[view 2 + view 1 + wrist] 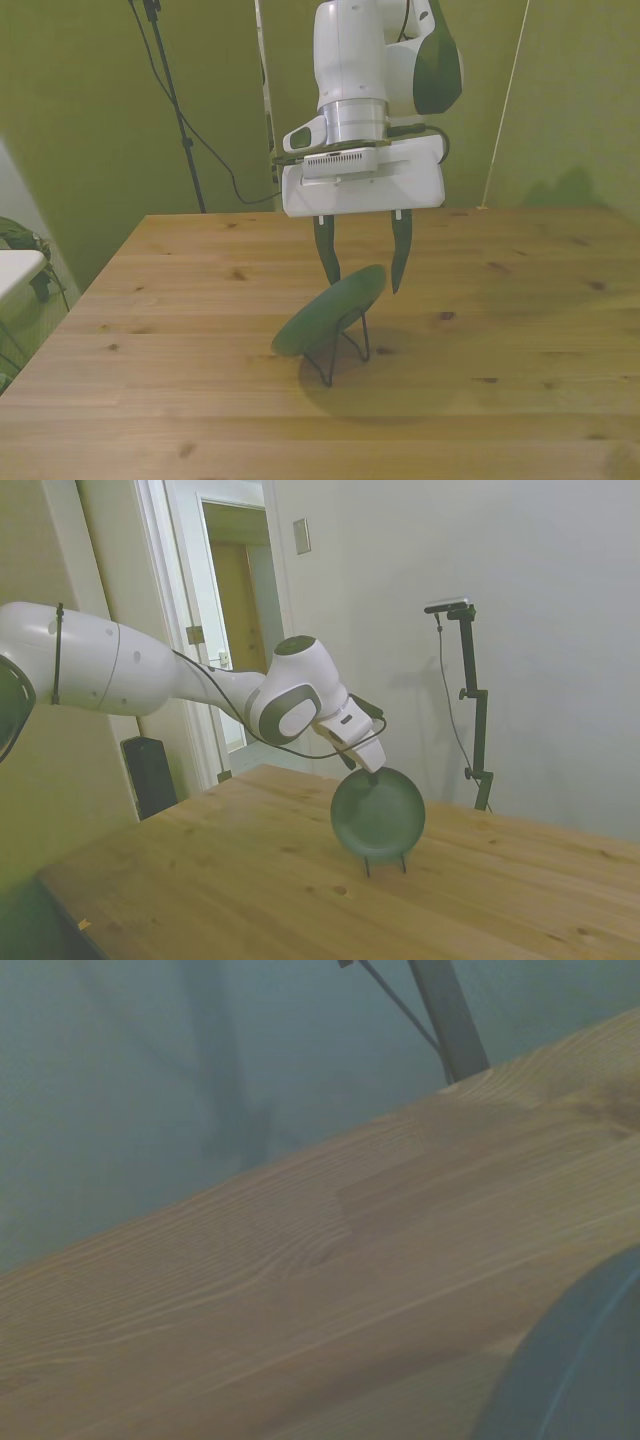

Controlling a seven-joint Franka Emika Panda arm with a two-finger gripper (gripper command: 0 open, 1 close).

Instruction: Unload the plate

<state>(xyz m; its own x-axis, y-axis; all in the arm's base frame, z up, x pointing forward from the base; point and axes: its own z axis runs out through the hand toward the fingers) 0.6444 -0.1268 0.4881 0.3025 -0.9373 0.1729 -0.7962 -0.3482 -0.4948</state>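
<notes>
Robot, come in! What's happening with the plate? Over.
Gripper open, straddling plate's top rim. Plate leaning in wire stand, not lifted. Nothing in the way.

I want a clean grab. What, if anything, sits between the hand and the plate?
Nothing visible. The open hand hangs right over the top rim of the plate, fingers either side, with no object between. Only the wire stand props the plate from below.

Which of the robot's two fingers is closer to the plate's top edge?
The finger on the front view's right, just beside the plate rim's high end; the other finger hangs farther off.
</notes>
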